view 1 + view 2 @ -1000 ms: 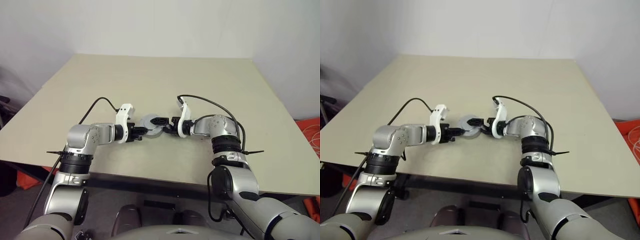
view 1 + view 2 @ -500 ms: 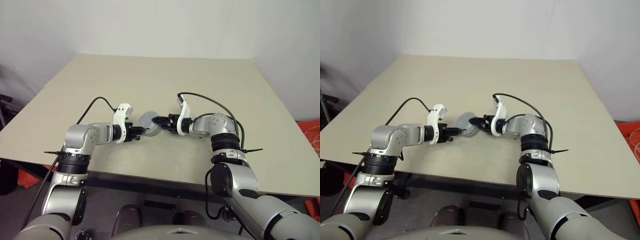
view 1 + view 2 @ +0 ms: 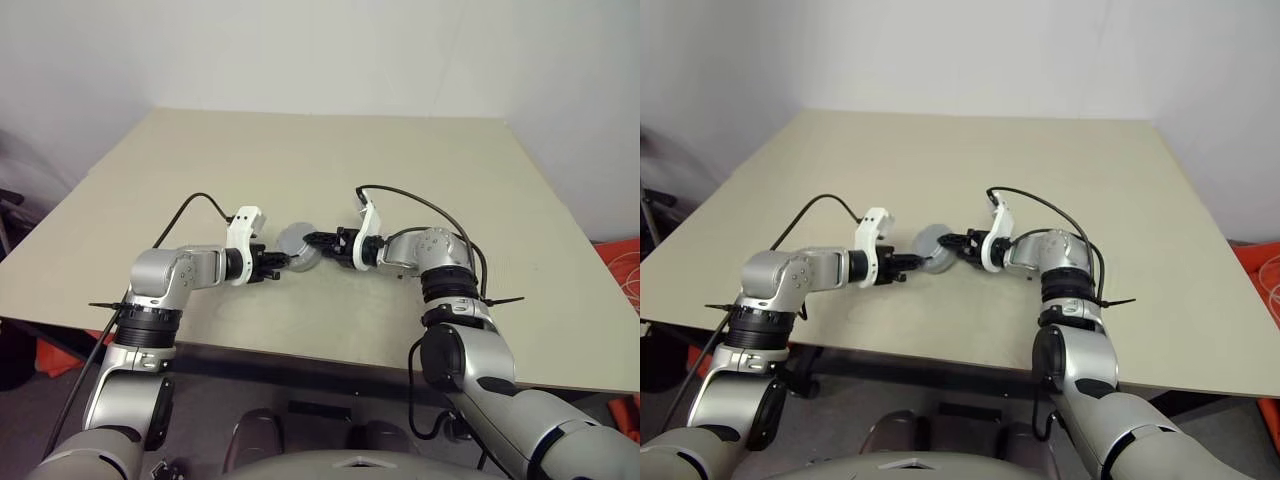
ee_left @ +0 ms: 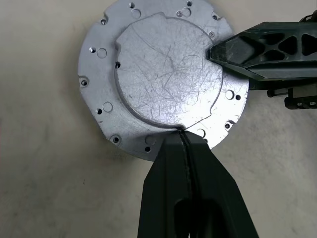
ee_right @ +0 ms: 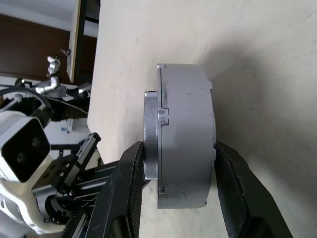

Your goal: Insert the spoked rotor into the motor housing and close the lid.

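Here, motor housing (image 5: 184, 136) pinched in right pincer (image 5: 178, 163), pressed-together left pincer (image 4: 184, 144) at its flange.

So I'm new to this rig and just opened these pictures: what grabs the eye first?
The round silver motor housing, held on edge near the table's front edge between two grippers that meet at it. The right gripper has its jaws clamped across the housing's thickness, while the left gripper, jaws shut, has its tip at the flange of the scratched flat face.
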You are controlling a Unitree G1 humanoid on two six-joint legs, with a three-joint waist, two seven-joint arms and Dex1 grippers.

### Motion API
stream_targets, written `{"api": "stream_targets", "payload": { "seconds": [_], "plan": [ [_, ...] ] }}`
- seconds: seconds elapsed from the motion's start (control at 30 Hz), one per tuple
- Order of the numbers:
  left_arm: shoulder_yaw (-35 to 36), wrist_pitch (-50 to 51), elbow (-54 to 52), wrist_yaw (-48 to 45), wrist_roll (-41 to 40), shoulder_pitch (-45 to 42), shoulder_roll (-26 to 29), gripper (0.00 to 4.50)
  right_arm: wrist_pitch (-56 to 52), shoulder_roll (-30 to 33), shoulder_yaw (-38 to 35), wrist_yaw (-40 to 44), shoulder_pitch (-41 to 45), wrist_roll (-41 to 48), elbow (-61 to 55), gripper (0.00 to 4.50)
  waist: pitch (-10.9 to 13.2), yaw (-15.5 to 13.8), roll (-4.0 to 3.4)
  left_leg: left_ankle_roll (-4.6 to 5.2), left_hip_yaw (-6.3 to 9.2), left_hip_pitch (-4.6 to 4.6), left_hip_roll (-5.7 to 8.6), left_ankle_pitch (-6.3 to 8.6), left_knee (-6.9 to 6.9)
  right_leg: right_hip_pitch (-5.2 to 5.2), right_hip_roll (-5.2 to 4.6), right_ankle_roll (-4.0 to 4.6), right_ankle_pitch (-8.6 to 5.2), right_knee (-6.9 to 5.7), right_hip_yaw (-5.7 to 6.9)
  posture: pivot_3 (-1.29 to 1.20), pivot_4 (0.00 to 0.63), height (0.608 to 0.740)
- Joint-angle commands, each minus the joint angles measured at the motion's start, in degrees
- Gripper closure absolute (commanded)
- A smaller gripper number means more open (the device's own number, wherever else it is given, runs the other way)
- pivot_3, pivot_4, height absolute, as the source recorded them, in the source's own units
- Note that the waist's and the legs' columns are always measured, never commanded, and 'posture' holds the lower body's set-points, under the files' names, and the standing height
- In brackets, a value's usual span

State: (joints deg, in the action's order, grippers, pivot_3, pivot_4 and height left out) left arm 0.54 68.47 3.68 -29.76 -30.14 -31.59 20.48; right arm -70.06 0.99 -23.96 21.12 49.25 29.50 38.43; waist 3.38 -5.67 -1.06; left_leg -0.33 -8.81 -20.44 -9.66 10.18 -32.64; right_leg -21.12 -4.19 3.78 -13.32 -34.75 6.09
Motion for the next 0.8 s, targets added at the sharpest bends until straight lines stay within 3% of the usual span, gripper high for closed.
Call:
{"api": "stream_targets", "payload": {
  "seconds": [0.03, 0.8],
  "plan": [
    [-0.54, -0.88, 0.01, 0.16, 0.7, -0.64, -0.13, 4.5, 0.88, -1.78, -0.77, -1.19, 2.34, 2.06, 0.96, 2.51, 0.0, 0.04, 0.0, -0.01, 0.0, 0.0, 0.0, 0.0, 0.01, 0.0, 0.0, 0.0, 0.0, 0.0, 0.0, 0.0, 0.0, 0.74],
    [2.43, -4.89, 0.07, 1.1, 0.77, -0.78, -0.09, 4.5, 8.23, -2.55, -7.2, -9.44, 5.64, 5.1, 8.64, 2.51, 0.01, 0.23, -0.01, -0.1, -0.03, -0.03, 0.01, -0.06, 0.2, -0.14, 0.0, 0.02, -0.01, 0.03, 0.0, 0.0, 0.0, 0.74]
  ]
}}
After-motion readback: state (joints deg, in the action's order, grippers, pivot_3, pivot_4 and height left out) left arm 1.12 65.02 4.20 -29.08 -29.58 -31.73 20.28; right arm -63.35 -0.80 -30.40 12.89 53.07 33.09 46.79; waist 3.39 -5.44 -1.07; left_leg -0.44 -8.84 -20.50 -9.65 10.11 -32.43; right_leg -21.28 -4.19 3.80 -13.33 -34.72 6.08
